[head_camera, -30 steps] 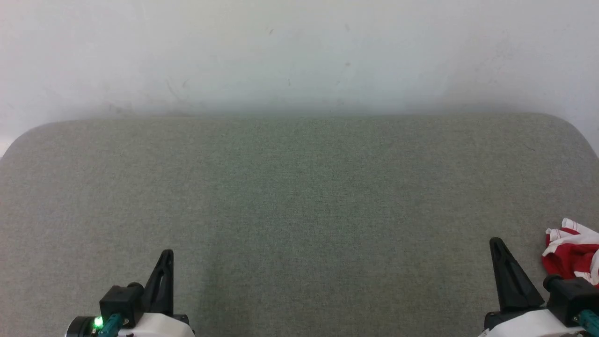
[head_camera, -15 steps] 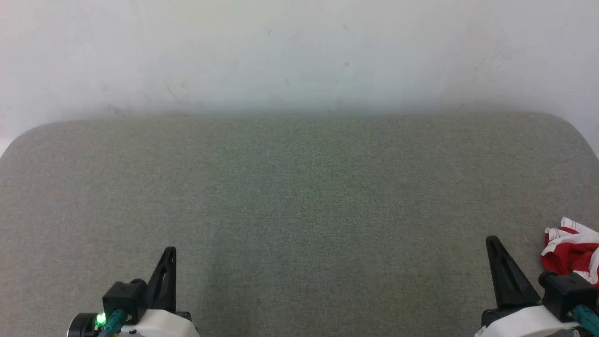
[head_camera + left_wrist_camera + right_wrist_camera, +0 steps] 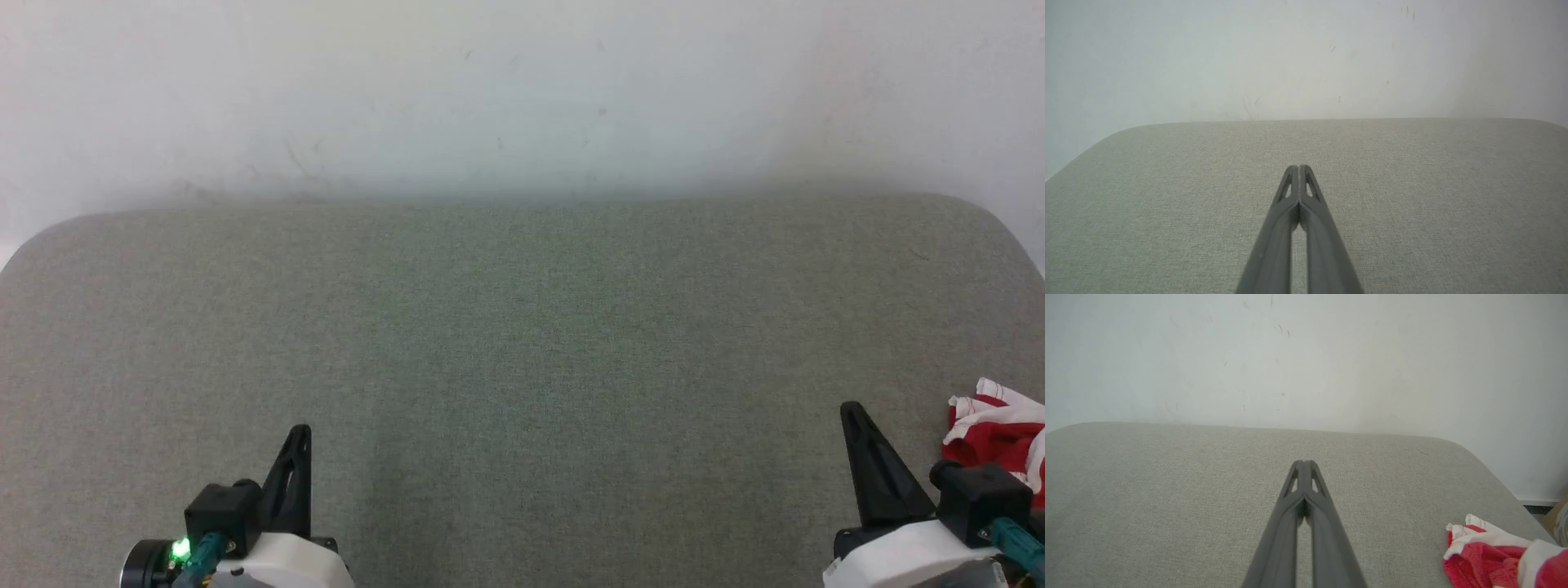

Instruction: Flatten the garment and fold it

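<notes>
The counter is a broad surface covered in grey-green woven fabric, with rounded far corners. Its far edge meets a pale, lightly scuffed wall.

The garment lies on the counter's right side, toward the near edge and close to the right border. It is bunched into a small crumpled heap. Bright red cloth shows with white bands folded over the top of the pile, and part of it runs out of the head view at the right.

The left end effector is over the counter's near left part. It is clenched, its two dark fingers pressed together along their tips with nothing between them. A small green light glows on the wrist behind it.

The right end effector is over the counter's near right part, also clenched and empty. Its fingers meet at the tips, as the right wrist view shows plainly. The garment sits further toward the counter's right border, near this end effector and apart from its fingers. Neither set of fingertips touches the counter fabric.
</notes>
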